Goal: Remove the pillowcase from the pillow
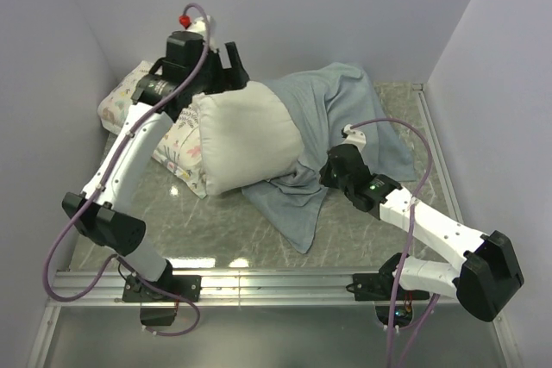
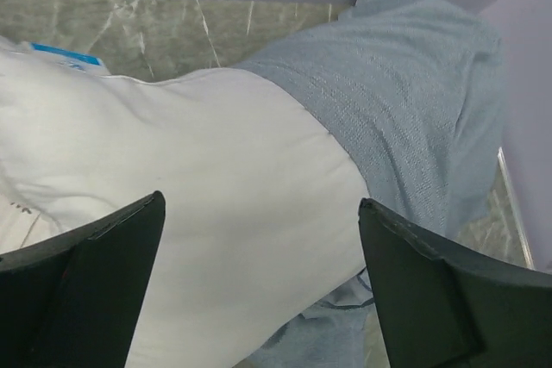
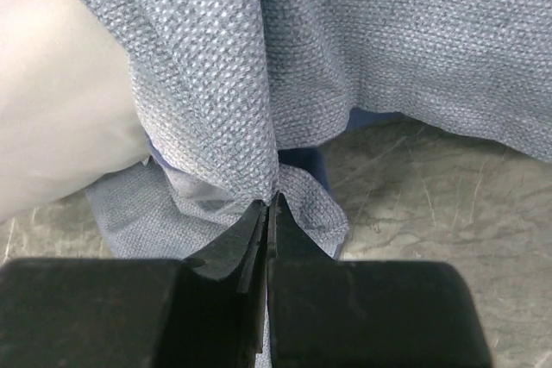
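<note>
I see a grey marbled surface [image 1: 216, 230] carrying the blue-grey pillowcase [image 1: 345, 109], the pillow [image 1: 241, 135] half inside it, and a floral pillow [image 1: 179, 148] at left.

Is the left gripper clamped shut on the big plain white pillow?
No, the left gripper is wide open, its black fingers spread apart before the plain white pillow.

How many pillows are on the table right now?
2. The plain white pillow lies in the middle, half out of the pillowcase; the floral-print pillow lies to its left, partly hidden.
</note>
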Controlling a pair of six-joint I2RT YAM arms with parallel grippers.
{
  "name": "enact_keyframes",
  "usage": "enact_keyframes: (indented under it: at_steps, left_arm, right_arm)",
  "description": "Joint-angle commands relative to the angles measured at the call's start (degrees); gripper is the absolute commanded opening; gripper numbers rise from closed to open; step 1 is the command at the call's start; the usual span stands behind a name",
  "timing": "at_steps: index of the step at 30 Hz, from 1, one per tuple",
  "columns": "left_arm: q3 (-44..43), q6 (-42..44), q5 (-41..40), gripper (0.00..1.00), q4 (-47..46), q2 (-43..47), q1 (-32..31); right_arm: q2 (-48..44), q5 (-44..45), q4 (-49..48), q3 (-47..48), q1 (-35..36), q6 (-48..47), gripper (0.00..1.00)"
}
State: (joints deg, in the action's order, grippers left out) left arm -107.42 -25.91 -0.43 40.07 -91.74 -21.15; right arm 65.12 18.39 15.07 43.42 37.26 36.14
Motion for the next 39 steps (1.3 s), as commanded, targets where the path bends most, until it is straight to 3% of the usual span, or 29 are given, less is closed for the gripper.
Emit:
enact_keyframes:
  at_steps: [1, 4, 12, 14, 15, 16, 17, 18, 19, 21, 22, 23, 27, 33, 39]
  left_arm:
    - [-1.4, 4.1, -3.4, 0.99, 2.3, -4.7, -4.0]
    - [-2.5, 4.5, -7.9, 0.99, 3.1, -9.4, -7.4]
    - [-1.4, 1.0, -10.7, 0.99, 2.3, -21.5, -9.0]
    - [-0.4, -0.4, -10.3, 0.94, 1.9, -22.1, -9.2]
    - [1.3, -0.6, -9.8, 0.68, 0.4, -21.7, -9.1]
    - [2.3, -1.3, -9.7, 0.49, -0.3, -21.2, -9.1]
    - [3.3, -1.6, -9.6, 0.36, -1.2, -19.7, -9.2]
    - [5.4, -1.8, -9.4, 0.09, -2.6, -18.8, -9.3]
    - [6.2, -2.3, -9.7, 0.00, -2.8, -18.0, -9.3]
    - [8.7, -1.9, -9.7, 0.00, -3.8, -15.4, -9.9]
    - [9.8, -1.3, -9.9, 0.00, -5.7, -14.3, -10.4]
    - [11.0, -1.1, -10.6, 0.00, -6.7, -11.8, -11.5]
    - [16.2, 0.3, -11.9, 0.00, -10.5, -6.9, -14.3]
    - [20.6, 4.1, -15.3, 0.00, -15.2, -2.2, -19.8]
    - [21.5, 4.8, -19.6, 0.00, -15.0, -1.8, -22.9]
  right_arm:
    - [-0.3, 1.9, -0.1, -0.9, 0.4, 0.0, 0.00]
    - [0.6, 1.6, -0.3, -0.8, 0.3, -0.1, 0.00]
    - [2.5, -0.3, -1.7, -1.4, 0.4, -0.6, 0.00]
    - [2.3, -0.1, -1.4, -1.3, 0.4, -0.8, 0.00]
    - [2.2, -0.2, -1.2, -1.0, 0.3, -1.1, 0.00]
    - [2.0, -0.2, -0.7, -0.9, 0.3, -1.2, 0.00]
    - [1.6, -0.1, -0.5, -0.5, 0.3, -1.3, 0.00]
    - [1.4, 0.0, 0.3, 0.1, 0.3, -1.8, 0.00]
    - [0.9, 0.0, 0.8, 0.6, 0.3, -2.0, 0.00]
    - [0.5, 0.1, 2.5, 3.2, 0.3, -3.6, 0.00]
    - [0.4, 0.4, 3.1, 4.6, 0.3, -4.5, 0.06]
    - [0.7, 1.5, 5.4, 8.4, 0.3, -5.4, 0.27]
    - [1.9, 4.4, 10.1, 20.9, -0.5, -11.0, 0.65]
    - [11.1, 7.2, 12.5, 39.4, -5.3, -18.7, 0.80]
    - [29.3, 6.2, 20.3, 54.7, -7.7, -25.3, 0.83]
